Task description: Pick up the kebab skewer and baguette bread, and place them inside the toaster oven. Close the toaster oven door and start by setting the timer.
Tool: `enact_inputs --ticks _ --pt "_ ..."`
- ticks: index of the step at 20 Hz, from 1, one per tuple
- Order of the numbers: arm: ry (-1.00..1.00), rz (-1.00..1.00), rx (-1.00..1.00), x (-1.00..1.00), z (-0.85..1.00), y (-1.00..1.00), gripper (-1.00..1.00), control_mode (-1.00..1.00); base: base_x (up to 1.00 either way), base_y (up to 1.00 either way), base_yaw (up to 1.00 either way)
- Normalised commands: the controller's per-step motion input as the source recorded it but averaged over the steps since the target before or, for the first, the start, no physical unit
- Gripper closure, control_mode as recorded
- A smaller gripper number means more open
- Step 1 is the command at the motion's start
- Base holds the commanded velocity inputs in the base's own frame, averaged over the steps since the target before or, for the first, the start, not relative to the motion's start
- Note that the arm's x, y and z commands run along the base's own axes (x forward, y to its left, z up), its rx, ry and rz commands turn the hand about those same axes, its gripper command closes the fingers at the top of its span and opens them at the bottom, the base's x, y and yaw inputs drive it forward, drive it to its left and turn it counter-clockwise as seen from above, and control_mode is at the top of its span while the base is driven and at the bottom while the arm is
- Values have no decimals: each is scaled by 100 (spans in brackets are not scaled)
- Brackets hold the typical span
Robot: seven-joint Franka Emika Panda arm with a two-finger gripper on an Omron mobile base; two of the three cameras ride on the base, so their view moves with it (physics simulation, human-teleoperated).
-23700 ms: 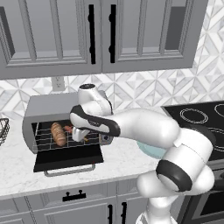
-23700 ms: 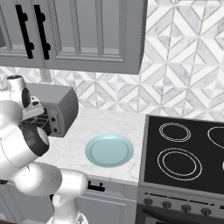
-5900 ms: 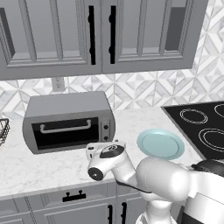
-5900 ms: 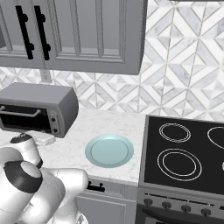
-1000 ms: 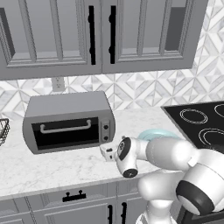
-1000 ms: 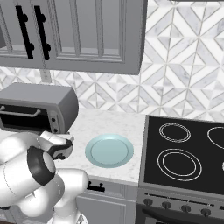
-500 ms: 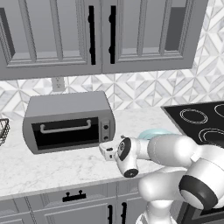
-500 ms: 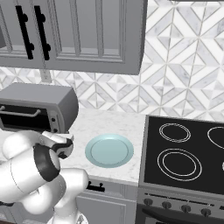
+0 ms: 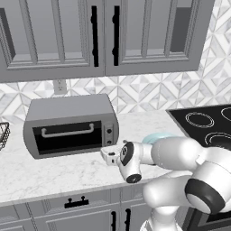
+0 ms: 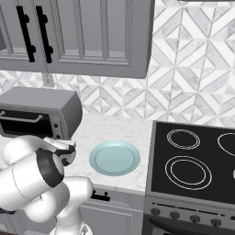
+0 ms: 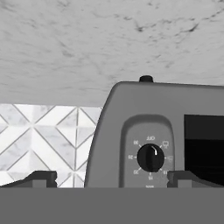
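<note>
The toaster oven stands on the counter at the left, and its door is shut, silver bar handle across the dark glass. My gripper hovers open just in front of the oven's right-side knob panel, a short way off it. The rolled-over hand view shows the oven close ahead, its round black timer knob between my open fingertips, and my gripper empty. From the right, my gripper sits below the oven's near corner. The kebab skewer and baguette bread are hidden.
A pale teal plate lies on the marble counter right of the arm. A black stovetop lies further right. A wire basket peeks in at the far left. Grey cabinets hang overhead.
The hand has crept slightly left toward the oven's knob panel. The jaws stay open and the oven door stays shut.
</note>
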Motion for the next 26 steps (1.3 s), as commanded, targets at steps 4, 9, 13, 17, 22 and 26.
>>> enact_inputs --ticks 4,9,13,17,22,26 --pt "0 0 0 0 -6 15 -100 -100 0 0 0" --pt "0 0 0 0 -17 8 -100 -100 0 0 0" --pt "0 0 0 0 -11 0 -100 -100 0 0 0" --pt "-2 0 1 0 0 1 -100 -100 0 0 0" --pt "-2 0 1 0 0 2 -100 -100 0 0 0" --pt "0 0 1 0 5 3 -100 -100 0 0 0"
